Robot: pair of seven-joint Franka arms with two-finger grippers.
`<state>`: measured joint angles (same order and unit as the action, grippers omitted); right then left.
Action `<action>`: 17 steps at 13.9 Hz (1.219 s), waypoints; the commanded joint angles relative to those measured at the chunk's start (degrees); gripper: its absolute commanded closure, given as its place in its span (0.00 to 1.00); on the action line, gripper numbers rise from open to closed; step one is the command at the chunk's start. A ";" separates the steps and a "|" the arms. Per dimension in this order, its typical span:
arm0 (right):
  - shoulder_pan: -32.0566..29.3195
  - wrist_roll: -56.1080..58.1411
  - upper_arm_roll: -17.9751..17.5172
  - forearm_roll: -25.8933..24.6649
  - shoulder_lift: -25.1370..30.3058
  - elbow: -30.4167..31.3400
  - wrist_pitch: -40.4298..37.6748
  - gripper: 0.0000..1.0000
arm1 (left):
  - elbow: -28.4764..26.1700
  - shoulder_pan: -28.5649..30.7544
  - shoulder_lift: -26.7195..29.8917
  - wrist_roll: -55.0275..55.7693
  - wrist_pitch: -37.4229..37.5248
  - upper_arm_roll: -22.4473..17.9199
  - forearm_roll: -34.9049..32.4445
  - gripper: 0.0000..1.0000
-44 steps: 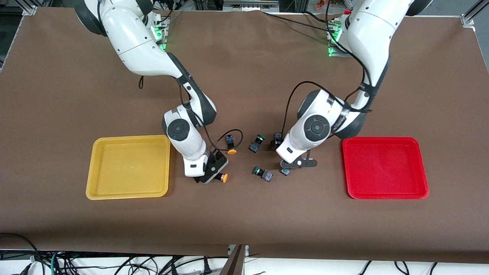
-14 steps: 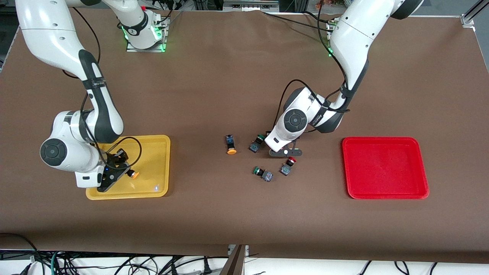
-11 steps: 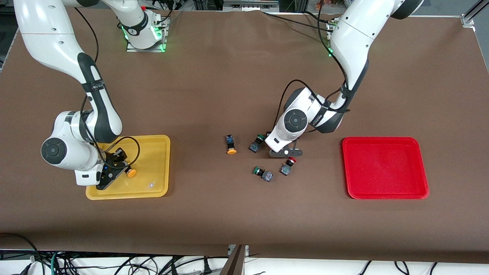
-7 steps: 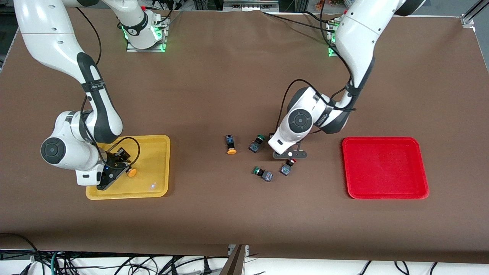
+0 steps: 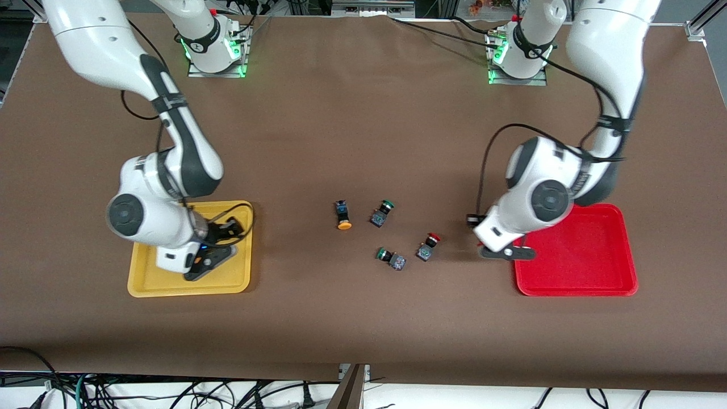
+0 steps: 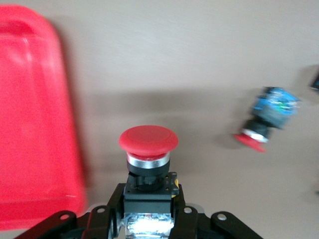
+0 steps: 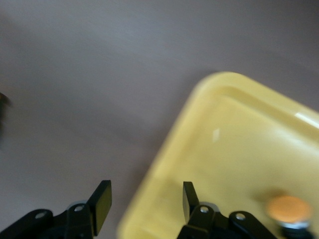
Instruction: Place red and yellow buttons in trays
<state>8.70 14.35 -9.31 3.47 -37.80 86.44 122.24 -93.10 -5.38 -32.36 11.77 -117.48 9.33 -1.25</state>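
My left gripper (image 5: pixel 504 252) is shut on a red-capped button (image 6: pixel 148 149) and holds it above the table, just beside the red tray (image 5: pixel 573 284), which also shows in the left wrist view (image 6: pixel 35 124). A second red-capped button (image 5: pixel 426 246) lies on the table in the middle; it shows in the left wrist view (image 6: pixel 266 117) too. My right gripper (image 7: pixel 144 196) is open and empty over the yellow tray (image 5: pixel 170 287), by its rim (image 7: pixel 209 94). One orange-capped button (image 7: pixel 288 209) lies in that tray. Another orange-capped button (image 5: pixel 342 216) lies on the table.
Two green-capped buttons (image 5: pixel 381 213) (image 5: pixel 391 258) lie on the brown table among the middle cluster. The arms' bases (image 5: pixel 216 51) (image 5: pixel 514 57) stand at the table's edge farthest from the front camera.
My left gripper has carried a red-capped button from the middle cluster to the red tray's edge. My right gripper has let go of the orange-capped button in the yellow tray and shifted.
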 commanded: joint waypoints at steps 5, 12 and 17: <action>14.75 -31.03 -0.36 -0.13 -1.40 -0.57 2.81 0.34 | -1.30 16.62 0.81 -14.58 1.56 0.61 -0.95 0.94; 20.30 -40.02 0.17 -0.48 -5.35 1.01 9.23 0.35 | -1.39 24.97 -4.72 -14.23 -2.39 0.17 -4.90 0.92; 22.59 -42.92 1.14 -1.62 -6.76 2.32 11.43 0.35 | -1.12 27.36 -6.93 -15.19 -5.21 0.17 -4.90 0.91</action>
<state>30.18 -26.97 -9.35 2.96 -44.78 87.36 131.83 -94.59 21.50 -39.31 -2.65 -122.14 8.83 -4.82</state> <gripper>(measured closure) 0.344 0.595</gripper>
